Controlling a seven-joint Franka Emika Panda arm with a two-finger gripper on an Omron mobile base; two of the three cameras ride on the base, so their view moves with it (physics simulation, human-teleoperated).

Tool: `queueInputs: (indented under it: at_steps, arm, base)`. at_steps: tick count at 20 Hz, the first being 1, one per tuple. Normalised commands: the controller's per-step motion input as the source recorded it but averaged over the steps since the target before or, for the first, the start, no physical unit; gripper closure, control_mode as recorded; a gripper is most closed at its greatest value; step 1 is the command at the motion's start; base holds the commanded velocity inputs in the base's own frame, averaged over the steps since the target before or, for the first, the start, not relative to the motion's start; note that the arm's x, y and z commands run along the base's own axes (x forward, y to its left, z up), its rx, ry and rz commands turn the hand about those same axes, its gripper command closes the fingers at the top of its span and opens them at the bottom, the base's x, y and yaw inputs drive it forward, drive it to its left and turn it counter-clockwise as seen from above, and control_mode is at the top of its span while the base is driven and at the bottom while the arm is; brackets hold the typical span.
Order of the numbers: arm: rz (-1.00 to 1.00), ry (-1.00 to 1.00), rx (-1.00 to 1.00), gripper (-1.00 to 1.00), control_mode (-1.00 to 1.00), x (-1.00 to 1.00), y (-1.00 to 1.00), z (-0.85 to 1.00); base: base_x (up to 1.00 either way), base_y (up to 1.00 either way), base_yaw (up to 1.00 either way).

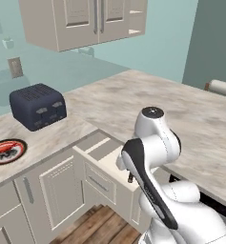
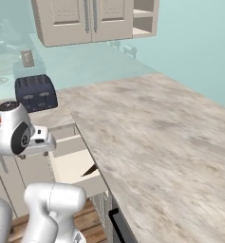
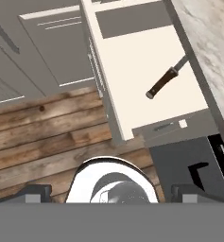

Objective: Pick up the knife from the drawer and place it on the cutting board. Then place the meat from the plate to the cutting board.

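One knife sits in the open drawer, lying diagonal, dark handle pointing back toward the tool, blade aimed at the tabletop edge. Tool's hanging above with jaws spread wide, holding nothing, so I'd guess it needs to drop forward and to the right.

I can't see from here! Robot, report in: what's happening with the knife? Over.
Gripper open, empty, above the drawer. Knife lies inside the open drawer, blade tip partly under the counter edge. Nothing blocking the handle. Over.
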Motion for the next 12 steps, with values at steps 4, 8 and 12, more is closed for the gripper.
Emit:
queueInputs:
  at_steps: [4,8,12]
  arm:
    - [0.0,0.04,0.0,-1.0,-1.0,0.45,0.04,-0.34]
    - [0.0,0.0,0.0,-1.0,-1.0,0.3,0.11,-0.17]
    - [0.0,0.0,0.0,-1.0,-1.0,0.08,0.25,-0.37]
  base:
    - [0.0,0.0,0.0]
    - [0.0,0.0,0.0]
    - [0.0,0.0,0.0]
